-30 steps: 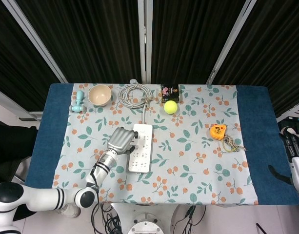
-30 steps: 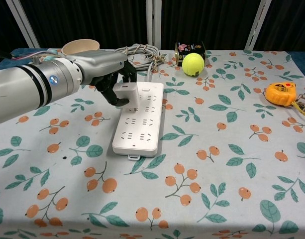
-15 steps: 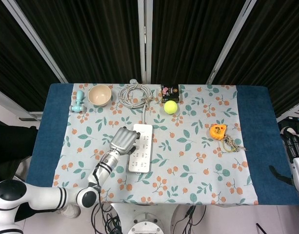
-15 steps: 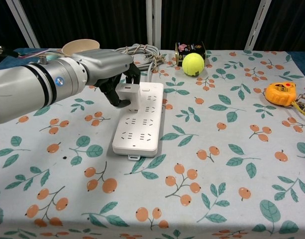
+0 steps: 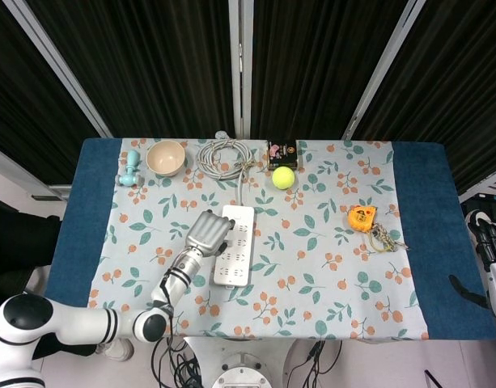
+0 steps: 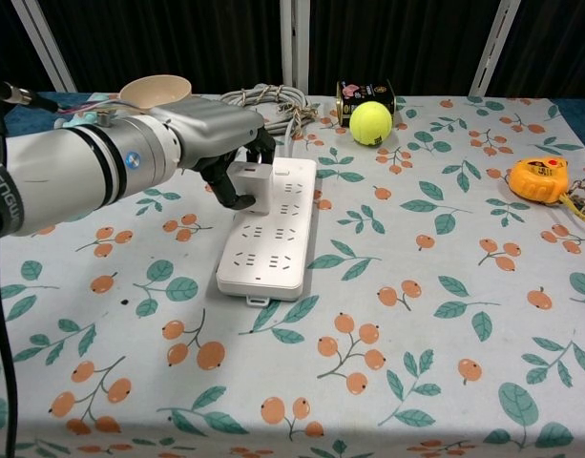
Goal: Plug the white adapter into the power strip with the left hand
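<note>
One left hand [image 6: 220, 143] grasping one small white block adapter [image 6: 250, 181] — pressed onto the far-left sockets of one long white power strip [image 6: 268, 229], long axis running near-to-far. One right hand [image 5: 492, 250] at table edge — grasp unclear.

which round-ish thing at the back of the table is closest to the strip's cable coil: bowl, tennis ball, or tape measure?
The beige bowl. It sits just left of the grey cable coil. The tennis ball lies further off to the coil's right, and the orange tape measure is far right.

text: none legible | dark box [image 6: 365, 94] label: too small to read
</note>
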`<state>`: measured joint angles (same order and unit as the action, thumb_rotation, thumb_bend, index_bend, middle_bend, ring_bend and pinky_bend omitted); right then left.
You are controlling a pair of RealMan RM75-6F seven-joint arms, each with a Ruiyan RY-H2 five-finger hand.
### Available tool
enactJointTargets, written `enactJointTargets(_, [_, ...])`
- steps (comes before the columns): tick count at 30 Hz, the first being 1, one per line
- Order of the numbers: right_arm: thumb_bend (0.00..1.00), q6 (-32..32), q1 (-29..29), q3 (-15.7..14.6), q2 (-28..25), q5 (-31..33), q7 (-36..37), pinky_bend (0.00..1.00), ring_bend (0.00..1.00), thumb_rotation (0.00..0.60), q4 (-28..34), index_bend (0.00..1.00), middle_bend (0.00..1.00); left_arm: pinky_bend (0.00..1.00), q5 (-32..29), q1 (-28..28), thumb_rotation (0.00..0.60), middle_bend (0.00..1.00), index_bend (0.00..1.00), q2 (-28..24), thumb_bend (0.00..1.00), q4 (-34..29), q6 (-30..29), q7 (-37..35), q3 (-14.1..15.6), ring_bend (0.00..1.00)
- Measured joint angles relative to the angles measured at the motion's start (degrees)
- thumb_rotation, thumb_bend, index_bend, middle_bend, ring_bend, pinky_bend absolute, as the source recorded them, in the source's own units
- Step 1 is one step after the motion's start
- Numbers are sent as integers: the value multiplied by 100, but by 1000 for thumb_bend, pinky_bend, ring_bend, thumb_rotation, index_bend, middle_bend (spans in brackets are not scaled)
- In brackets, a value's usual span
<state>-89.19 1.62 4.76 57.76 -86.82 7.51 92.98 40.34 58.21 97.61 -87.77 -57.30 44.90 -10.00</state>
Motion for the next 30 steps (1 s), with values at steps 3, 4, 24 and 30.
enactJointTargets(3, [147, -7, -5, 3, 5, 6, 7, 0, 0, 600, -6, 0, 36, 390, -18, 17, 600, 768, 685, 17, 511, 0, -1, 19, 27, 597])
enactJointTargets(4, [146, -8, -6, 4, 5, 6, 8, 0, 0, 600, -6, 0, 36, 391, -20, 23, 600, 769, 687, 21, 512, -1, -2, 30, 37, 599])
enactJointTargets(24, [146, -54, -47, 10, 20, 15, 44, 0, 0, 600, -35, 0, 38, 384, -44, 35, 600, 784, 699, 163, 511, 52, -89, 76, 155, 611])
enactJointTargets(30, [146, -50, -46, 14, 23, 15, 43, 0, 0, 600, -38, 0, 40, 384, -47, 35, 600, 781, 698, 183, 512, 74, -80, 61, 163, 610])
